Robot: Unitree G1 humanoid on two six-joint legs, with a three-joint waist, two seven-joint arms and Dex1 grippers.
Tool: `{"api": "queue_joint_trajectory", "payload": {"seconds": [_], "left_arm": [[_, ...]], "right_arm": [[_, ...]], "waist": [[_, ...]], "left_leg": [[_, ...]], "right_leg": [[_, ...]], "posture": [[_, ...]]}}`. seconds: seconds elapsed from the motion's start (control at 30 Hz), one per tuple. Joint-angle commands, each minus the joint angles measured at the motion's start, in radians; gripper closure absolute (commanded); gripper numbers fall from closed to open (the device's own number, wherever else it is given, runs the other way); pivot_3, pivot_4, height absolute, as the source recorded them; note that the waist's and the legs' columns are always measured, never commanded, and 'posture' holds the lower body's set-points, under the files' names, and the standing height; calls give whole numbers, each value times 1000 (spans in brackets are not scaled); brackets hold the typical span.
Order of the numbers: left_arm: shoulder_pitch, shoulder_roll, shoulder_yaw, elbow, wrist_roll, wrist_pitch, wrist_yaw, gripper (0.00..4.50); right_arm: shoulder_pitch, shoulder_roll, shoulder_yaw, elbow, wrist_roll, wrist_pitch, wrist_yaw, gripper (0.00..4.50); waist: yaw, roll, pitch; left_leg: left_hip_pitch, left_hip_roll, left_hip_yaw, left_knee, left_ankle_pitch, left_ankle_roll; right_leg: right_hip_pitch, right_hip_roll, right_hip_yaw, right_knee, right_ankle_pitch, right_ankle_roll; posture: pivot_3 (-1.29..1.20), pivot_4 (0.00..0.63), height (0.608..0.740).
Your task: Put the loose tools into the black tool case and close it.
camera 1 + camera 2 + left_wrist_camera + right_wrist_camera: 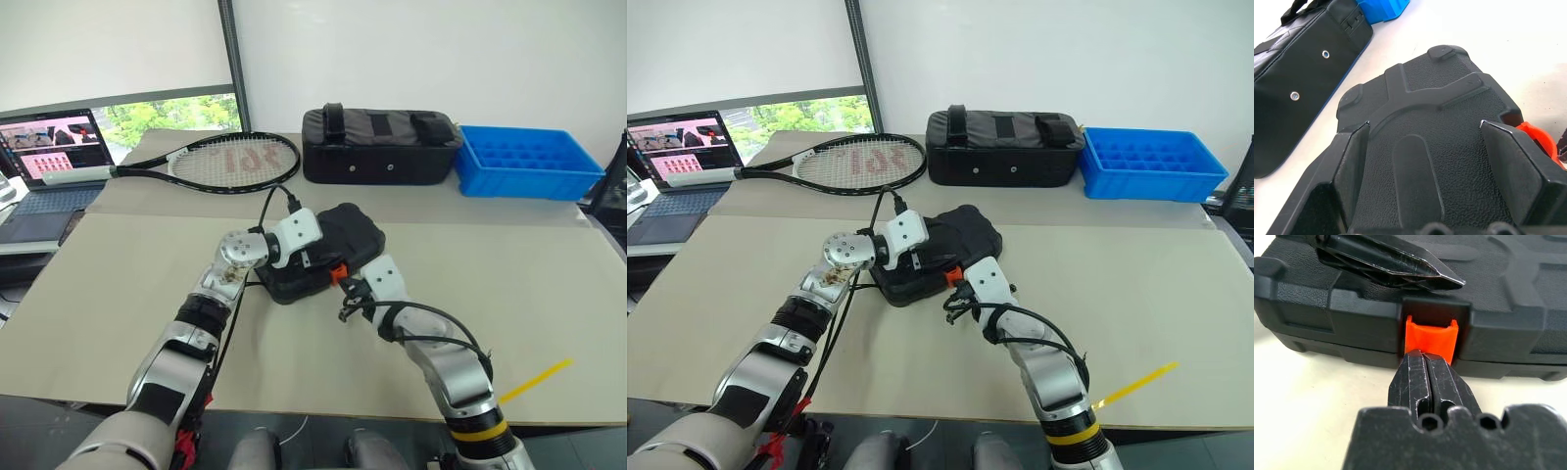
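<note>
The black tool case (328,253) is seen lying closed on the tan table (509,284), near the middle of the surface and turned at a slant to the table's near edge, its lid down on its base. An orange latch (1430,339) is set in a notch on the case's near side, at the seam between lid and base. The left gripper (1425,161) is held over the lid with its two black fingers (1352,166) spread wide, one finger toward each side of the raised ribs moulded into the lid; whether the fingers touch the lid cannot be told. The right gripper (1425,369) is pressed fully together with nothing between its fingers, and its joined tips are placed at the lower edge of the orange latch, touching or just short of it. Bare table is left open to the right of the case and along the near edge, where a yellow strip (534,380) sticks out from the right arm. Open surface is also left to the left of the case, up to the table's left edge. Behind the case, well apart from it, a tennis racket (220,162), a black fabric bag (380,147) and a blue tray (527,163) are lined along the far side, the bag and tray just beside each other. A laptop (49,166) is seen beyond the left edge.
</note>
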Motion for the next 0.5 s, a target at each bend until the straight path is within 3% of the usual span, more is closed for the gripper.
{"api": "queue_joint_trajectory", "payload": {"seconds": [0.03,0.2,0.33,0.37,0.5], "left_arm": [[63,-2,-88,87,79,28,-30,612],[70,10,-55,59,51,43,-19,612],[116,51,70,-103,-88,134,-39,612],[132,59,95,-148,-119,168,-41,612],[271,149,245,-431,-283,329,-47,612]], "right_arm": [[-43,18,-2,17,-4,-44,-14,4449],[-10,-6,-24,-16,13,-42,10,4449],[57,-86,-112,-71,72,-83,87,4449],[70,-107,-127,-76,82,-101,105,3873],[126,-229,-278,-36,185,-200,245,2581]], "waist": [[-6,-1,0],[-14,0,0],[-18,1,0],[-20,1,0],[-30,-1,5]], "left_leg": [[1,0,0,0,0,0],[2,0,0,0,0,0],[-1,0,0,0,0,0],[-2,0,0,-1,0,0],[-4,1,1,-6,0,0]], "right_leg": [[1,0,0,0,0,0],[2,0,0,0,0,0],[0,0,0,-1,0,0],[-1,0,0,-1,0,0],[-5,1,1,-1,0,0]], "posture": [[0,150,708],[0,150,708],[0,150,708],[0,150,708],[0,150,708]]}}
